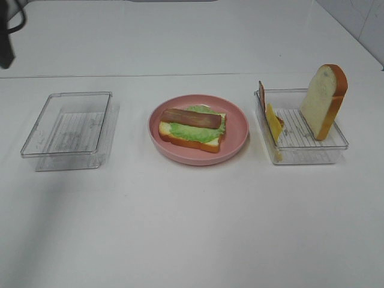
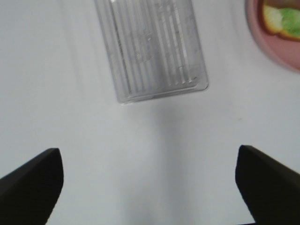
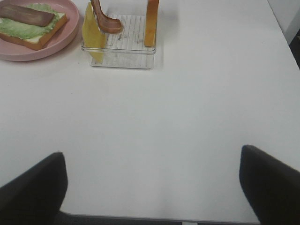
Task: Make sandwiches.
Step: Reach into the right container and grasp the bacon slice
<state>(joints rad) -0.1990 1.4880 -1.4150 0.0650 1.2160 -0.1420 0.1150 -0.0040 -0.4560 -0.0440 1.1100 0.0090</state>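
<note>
The partly built sandwich lies on the round pink plate in the middle of the table: a white bread slice with orange-brown crust, green lettuce on it, and a reddish-brown bacon strip on top. It also shows in the right wrist view and partly in the left wrist view. A second bread slice stands upright in the right clear tray, with a yellow cheese slice and a bacon strip at its left wall. My left gripper and right gripper are open, empty and above bare table.
An empty clear tray sits left of the plate; it also shows in the left wrist view. Part of my left arm hangs at the far left corner. My right arm does not show in the high view.
</note>
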